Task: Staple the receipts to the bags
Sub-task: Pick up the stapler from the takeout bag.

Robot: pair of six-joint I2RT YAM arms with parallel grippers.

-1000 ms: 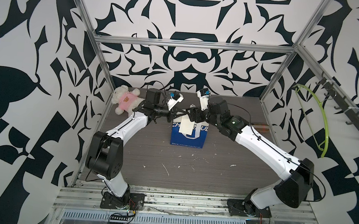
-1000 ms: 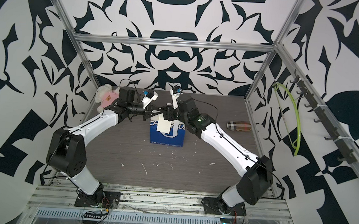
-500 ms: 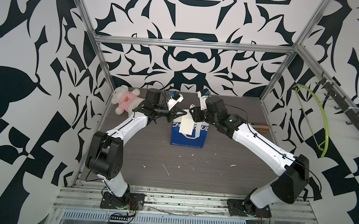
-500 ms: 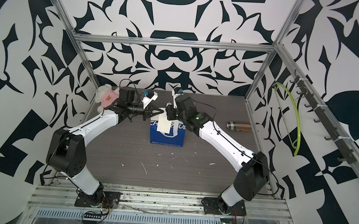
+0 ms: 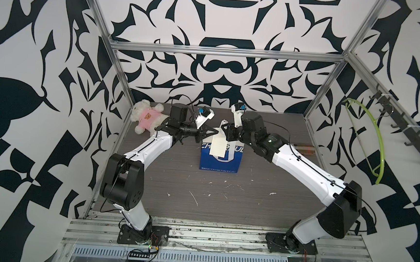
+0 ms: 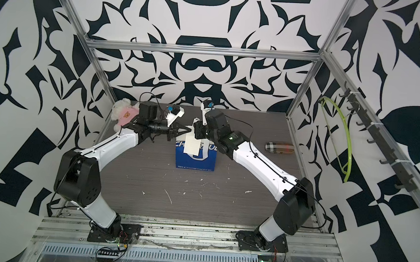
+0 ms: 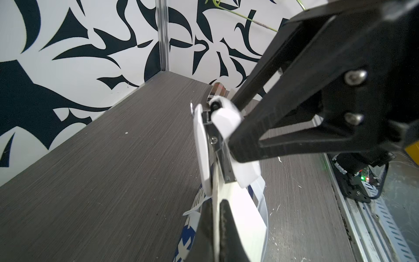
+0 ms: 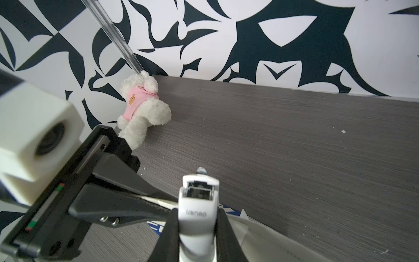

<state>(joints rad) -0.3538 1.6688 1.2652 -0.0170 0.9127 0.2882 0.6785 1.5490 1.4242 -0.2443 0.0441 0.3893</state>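
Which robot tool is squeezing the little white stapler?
The right tool, clamped on both sides of the small white plastic stapler. The left tool pinches the cream paper receipt on the blue-and-white paper bag.

L arm: elbow bent, forearm sloping up & inward, wrist approx level. L gripper points across toward the R side, fingers pinched tight on top edge of receipt. R arm mirrors it, forearm rising inward, wrist cam on top. R gripper faces the L one, tips nearly meeting; its fingers press on both sides of stapler.
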